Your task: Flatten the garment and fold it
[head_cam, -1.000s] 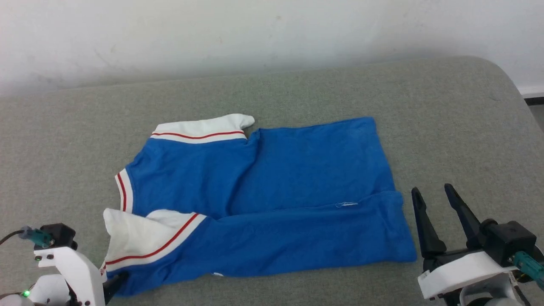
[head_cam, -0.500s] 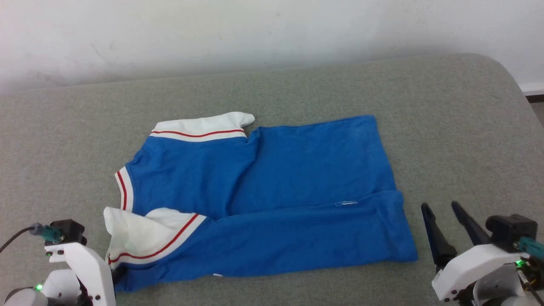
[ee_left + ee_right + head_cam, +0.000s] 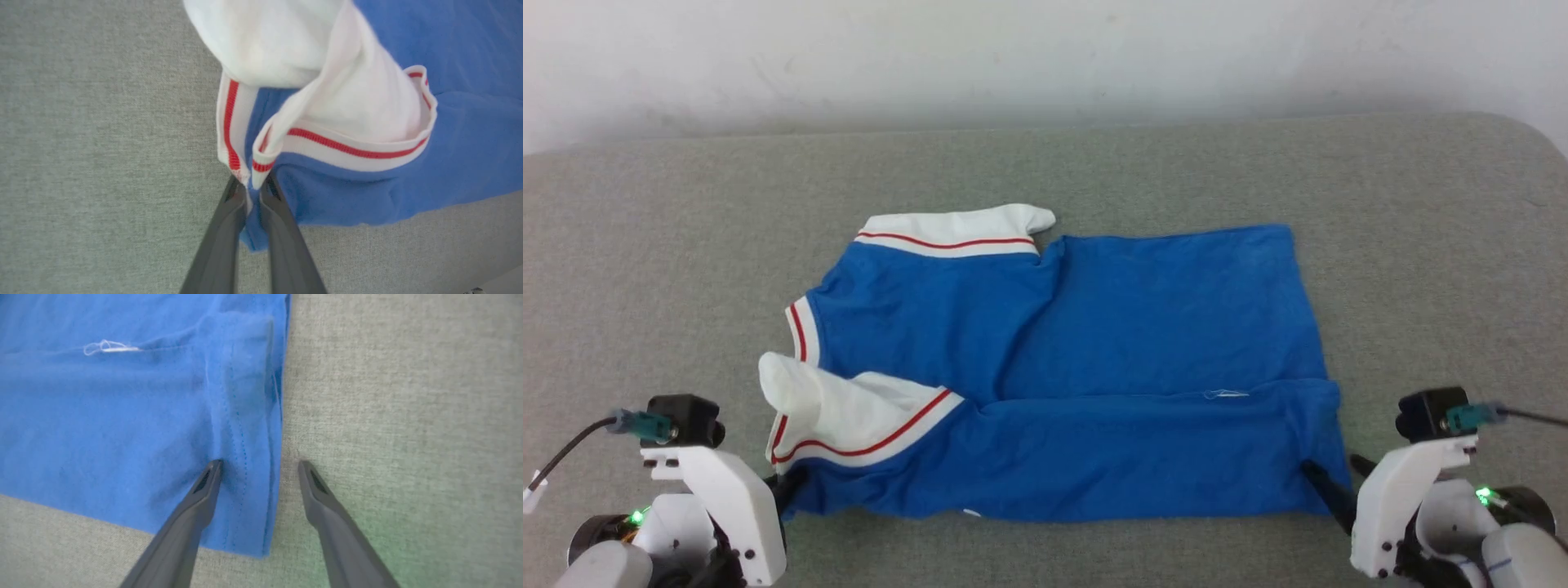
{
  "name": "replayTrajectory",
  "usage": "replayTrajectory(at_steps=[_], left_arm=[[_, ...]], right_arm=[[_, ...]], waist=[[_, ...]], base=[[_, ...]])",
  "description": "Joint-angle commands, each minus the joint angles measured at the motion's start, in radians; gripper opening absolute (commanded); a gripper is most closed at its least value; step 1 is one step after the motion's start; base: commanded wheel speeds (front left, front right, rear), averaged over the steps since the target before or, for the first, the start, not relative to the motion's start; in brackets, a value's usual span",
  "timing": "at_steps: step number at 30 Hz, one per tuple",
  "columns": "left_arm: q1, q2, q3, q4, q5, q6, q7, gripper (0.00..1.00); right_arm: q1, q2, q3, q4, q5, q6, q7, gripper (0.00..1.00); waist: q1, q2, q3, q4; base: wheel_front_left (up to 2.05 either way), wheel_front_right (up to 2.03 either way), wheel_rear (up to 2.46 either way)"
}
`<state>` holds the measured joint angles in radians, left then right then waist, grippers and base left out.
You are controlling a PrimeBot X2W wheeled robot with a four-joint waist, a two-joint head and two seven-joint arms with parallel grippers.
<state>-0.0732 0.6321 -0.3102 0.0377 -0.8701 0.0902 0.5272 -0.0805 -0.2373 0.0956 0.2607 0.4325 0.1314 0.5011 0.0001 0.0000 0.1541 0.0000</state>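
head view: left claw (image 3: 791,483) mostly behind its wrist housing (image 3: 727,498) | wrist views: garment (image 3: 367,183) cut off by edges

garment (image 3: 1143,327) on surface (image 3: 1045,163), centred — wall (image 3: 1045,57) behind

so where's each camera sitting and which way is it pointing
head view: on the robot's head, facing forward and down at the jersey T-shirt on the grey fabric surface; left hand and right hand at the lower corners.
left wrist view: on the left wrist, looking along its shut fingers, which pinch the red-striped sleeve trim.
right wrist view: on the right wrist, looking along its open fingers, astride the shirt's blue edge.
shared: head and right wrist views both show the loose white thread.
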Motion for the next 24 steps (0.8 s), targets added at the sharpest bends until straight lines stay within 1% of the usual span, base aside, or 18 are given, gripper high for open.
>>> replayTrajectory(at_steps=[1, 2, 3, 4, 6, 8, 11, 15, 19, 24], left_arm=[[0.003, 0.002, 0.000, -0.011, 0.005, 0.006, -0.002, 0.00], [0.004, 0.003, -0.001, -0.015, 0.006, 0.007, -0.002, 0.00], [0.005, 0.003, -0.002, -0.018, 0.006, 0.008, -0.002, 0.00], [0.006, 0.002, -0.003, -0.020, 0.006, 0.009, -0.002, 0.00], [0.010, 0.001, -0.003, -0.023, 0.005, 0.011, -0.003, 0.00], [0.017, 0.001, -0.003, -0.025, 0.005, 0.012, -0.007, 0.00], [0.023, 0.005, -0.002, -0.030, 0.010, 0.015, -0.013, 0.00], [0.043, 0.019, 0.004, -0.052, 0.018, 0.022, -0.024, 0.00], [0.076, 0.032, 0.015, -0.082, 0.020, 0.040, -0.031, 0.00], [0.131, 0.065, 0.037, -0.131, 0.027, 0.071, -0.034, 0.00]], right_arm=[[0.002, 0.005, 0.028, 0.047, 0.018, -0.001, 0.064, 1.00], [-0.002, 0.001, 0.037, 0.057, 0.027, -0.001, 0.093, 0.43], [-0.005, 0.001, 0.044, 0.066, 0.039, -0.001, 0.119, 0.05], [-0.005, 0.000, 0.050, 0.074, 0.053, -0.001, 0.149, 0.00], [-0.011, -0.006, 0.058, 0.073, 0.066, -0.001, 0.177, 0.00], [-0.016, -0.012, 0.060, 0.058, 0.064, -0.001, 0.171, 0.00], [-0.019, -0.017, 0.059, 0.038, 0.060, -0.001, 0.152, 0.00], [-0.018, -0.028, 0.060, -0.018, 0.047, -0.001, 0.095, 0.00], [0.002, -0.034, 0.057, -0.080, 0.034, -0.001, 0.048, 0.00], [0.056, -0.032, 0.047, -0.163, 0.029, -0.001, 0.039, 0.00]], waist=[[-0.0001, 0.0000, 0.009, 0.011], [-0.0001, 0.0000, 0.010, 0.012], [-0.0001, 0.0000, 0.010, 0.014], [-0.0001, 0.0000, 0.009, 0.015], [-0.0001, 0.0000, 0.003, 0.014], [-0.0001, 0.0000, -0.008, 0.013], [-0.0001, 0.0000, -0.026, 0.012], [-0.0001, 0.0000, -0.073, 0.012], [-0.0001, 0.0000, -0.125, 0.017], [-0.0001, 0.0000, -0.164, 0.023]], base=[[0.00, 0.00, 0.00], [0.00, 0.00, 0.00], [0.00, 0.00, 0.00], [0.00, 0.00, 0.00], [0.00, 0.00, 0.00], [0.00, 0.00, 0.00], [0.00, 0.00, 0.00], [0.00, 0.00, 0.00], [0.00, 0.00, 0.00], [0.00, 0.00, 0.00]])
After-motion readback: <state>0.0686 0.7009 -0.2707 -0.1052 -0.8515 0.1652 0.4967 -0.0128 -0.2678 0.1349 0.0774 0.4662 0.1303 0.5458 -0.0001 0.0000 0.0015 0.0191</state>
